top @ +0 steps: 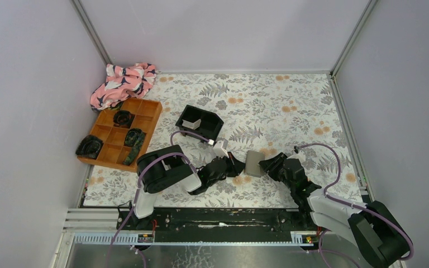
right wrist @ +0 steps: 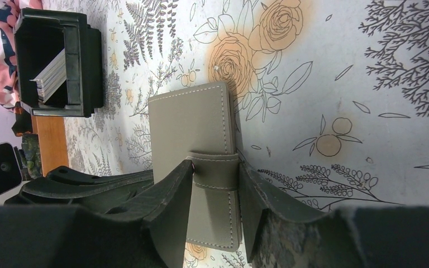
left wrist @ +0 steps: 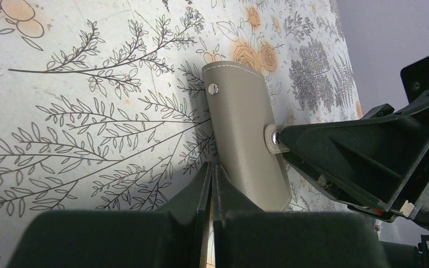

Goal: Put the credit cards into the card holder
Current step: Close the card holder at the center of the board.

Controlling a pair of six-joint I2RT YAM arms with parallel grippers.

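Grey-taupe card holder (top: pixel 254 163) lies closed on the surface (top: pixel 290 100) between both arms. Left claw (left wrist: pixel 212 167), pressed together, seems to steady its near edge so the right claw (right wrist: pixel 217 164), open around the snap strap (left wrist: pixel 272 138), can unfasten it.

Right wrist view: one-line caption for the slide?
Right gripper open around the strap of the closed card holder; credit cards in black tray upper left.

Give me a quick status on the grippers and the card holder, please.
Left gripper shut at card holder edge. Right gripper astride its strap, grip unconfirmed. Holder folded closed; credit cards in black tray. Nothing in the way.
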